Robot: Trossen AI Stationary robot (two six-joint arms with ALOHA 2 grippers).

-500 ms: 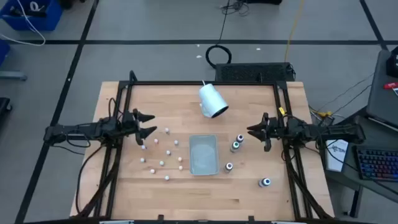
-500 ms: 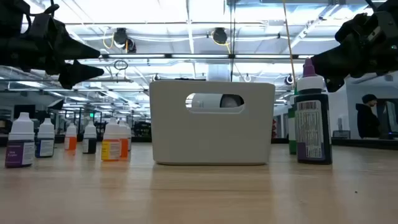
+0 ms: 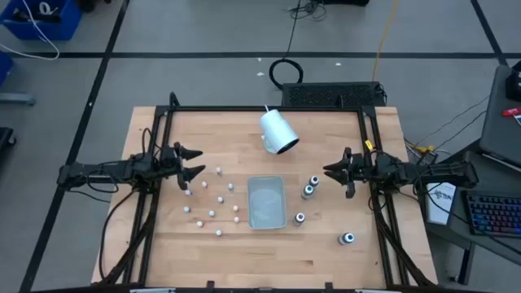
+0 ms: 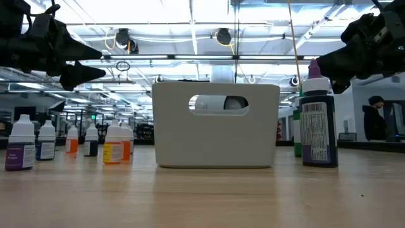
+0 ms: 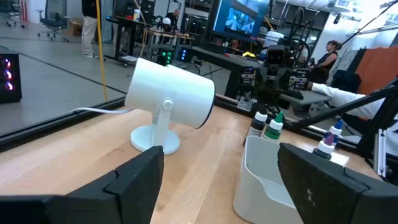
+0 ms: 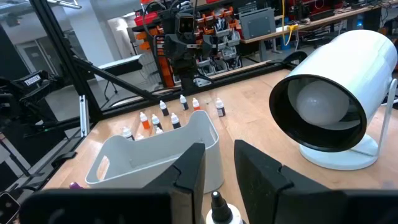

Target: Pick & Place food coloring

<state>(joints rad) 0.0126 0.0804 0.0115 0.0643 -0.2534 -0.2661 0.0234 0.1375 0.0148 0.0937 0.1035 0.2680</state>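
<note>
Left gripper (image 3: 194, 162), fingers spread wide, empty, above the table's left side near the small whitish food coloring bottles (image 3: 213, 198). Right gripper (image 3: 332, 172) slightly open, near the dark bottles (image 3: 309, 188) right of the clear tray (image 3: 266, 218). Best done by centring over one bottle, descending straight, closing below the cap, sparing neighbours.
</note>
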